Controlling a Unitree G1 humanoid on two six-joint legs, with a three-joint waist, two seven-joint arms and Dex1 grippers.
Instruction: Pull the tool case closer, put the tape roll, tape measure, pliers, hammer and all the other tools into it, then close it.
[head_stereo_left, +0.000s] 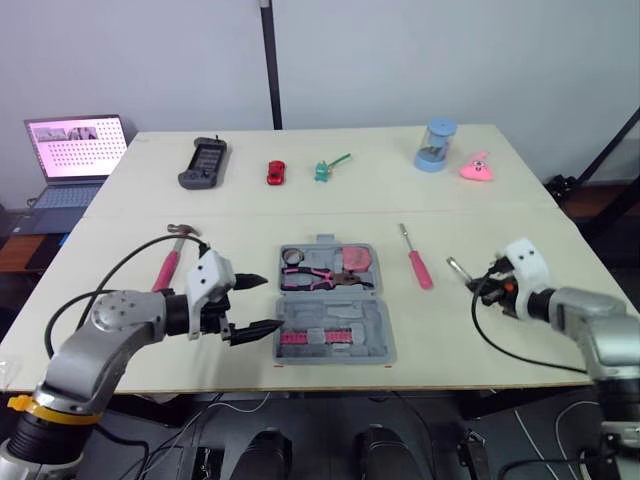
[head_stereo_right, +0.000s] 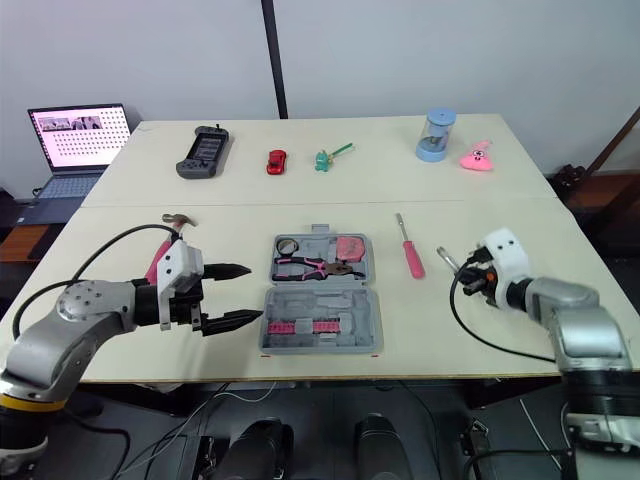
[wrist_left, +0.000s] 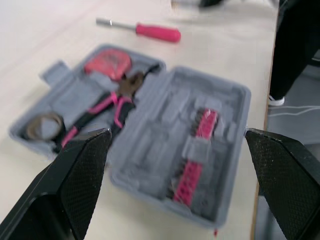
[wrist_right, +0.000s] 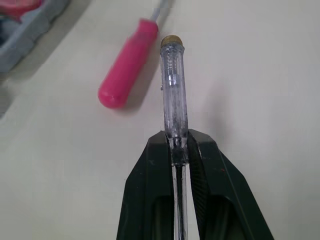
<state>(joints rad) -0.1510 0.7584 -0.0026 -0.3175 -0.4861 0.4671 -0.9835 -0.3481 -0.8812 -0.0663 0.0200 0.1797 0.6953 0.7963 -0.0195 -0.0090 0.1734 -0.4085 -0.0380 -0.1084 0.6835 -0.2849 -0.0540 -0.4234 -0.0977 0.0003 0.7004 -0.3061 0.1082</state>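
The left end effector (head_stereo_left: 268, 303) hovers just left of the tool case (head_stereo_left: 332, 300), level with its near half. Its two black fingers are spread wide, holding nothing and touching nothing.

The tool case lies open and flat near the front edge of the surface (head_stereo_left: 500, 210). Its near half carries a row of pink bits. Its far half holds the pliers (head_stereo_left: 320, 275) with pink-and-black grips in the middle, the tape roll (head_stereo_left: 292, 256) in the far left corner and the pink tape measure (head_stereo_left: 355, 258) in the far right corner.

Well to the right of the case, the right end effector (wrist_right: 176, 140) has its fingers pressed together. They pinch the thin shaft of a clear-handled screwdriver (wrist_right: 173, 85), whose handle points toward the case.

Between that tool and the case lies a pink screwdriver (head_stereo_left: 415, 262), with its metal shaft pointing away from the front edge. Left of the case, beyond the left arm, lies the hammer (head_stereo_left: 170, 260) with a pink handle.

Far beyond the case, a row runs along the back of the surface:
- a dark game controller (head_stereo_left: 203, 162)
- a red toy car (head_stereo_left: 276, 172)
- a green toy (head_stereo_left: 327, 168)
- a blue container (head_stereo_left: 435, 146)
- a pink toy (head_stereo_left: 477, 168)

Off the surface, far to the left of the case, an open laptop (head_stereo_left: 75, 150) shows a grid of marks too small to read.
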